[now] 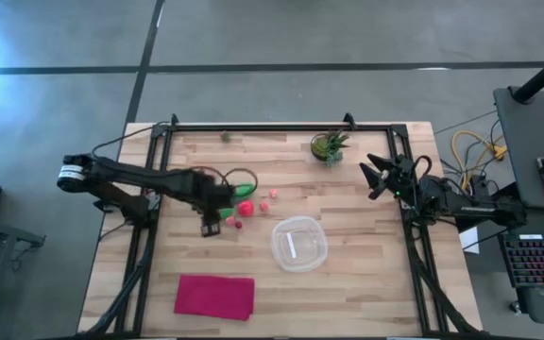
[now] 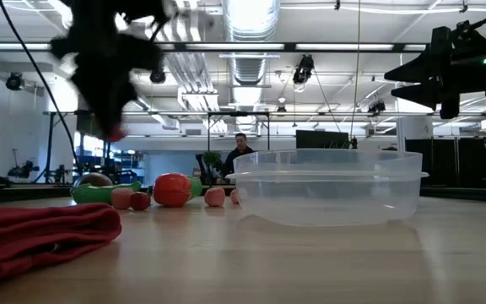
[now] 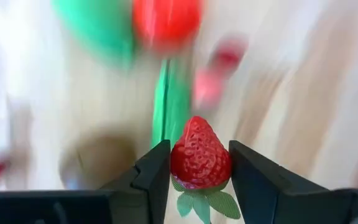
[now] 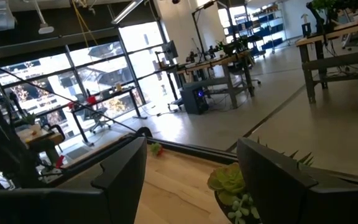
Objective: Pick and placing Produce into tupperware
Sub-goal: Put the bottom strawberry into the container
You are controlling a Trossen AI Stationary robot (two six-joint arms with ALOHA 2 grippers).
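My left gripper (image 1: 212, 227) hangs above the table's left-middle, shut on a red toy strawberry (image 3: 199, 158). In the low view the strawberry shows as a small red spot (image 2: 118, 133) under the blurred left gripper (image 2: 108, 80). The other produce lies on the wood nearby: a red round piece (image 1: 245, 209), green pieces (image 1: 242, 179), small pink ones (image 1: 264, 205) and a brown oval (image 2: 95, 179). The clear tupperware (image 1: 298, 243) stands empty to their right and nearer, also clear in the low view (image 2: 327, 186). My right gripper (image 1: 378, 175) waits open at the right edge, high off the table. My left gripper pinches the strawberry's body (image 3: 185, 163) between its two fingers (image 3: 154, 168), one on each side. Its green leaves (image 3: 204, 202) lie back toward the wrist and its tip points away. The fingers come from above, and the strawberry is lifted clear of the table.
A flat magenta cloth (image 1: 215, 295) lies near the table's near edge, left of the tupperware. A green potted plant (image 1: 329, 146) stands by the far edge. A black frame (image 1: 253, 127) borders the table. Bare wood (image 1: 366, 283) lies right of the tupperware.
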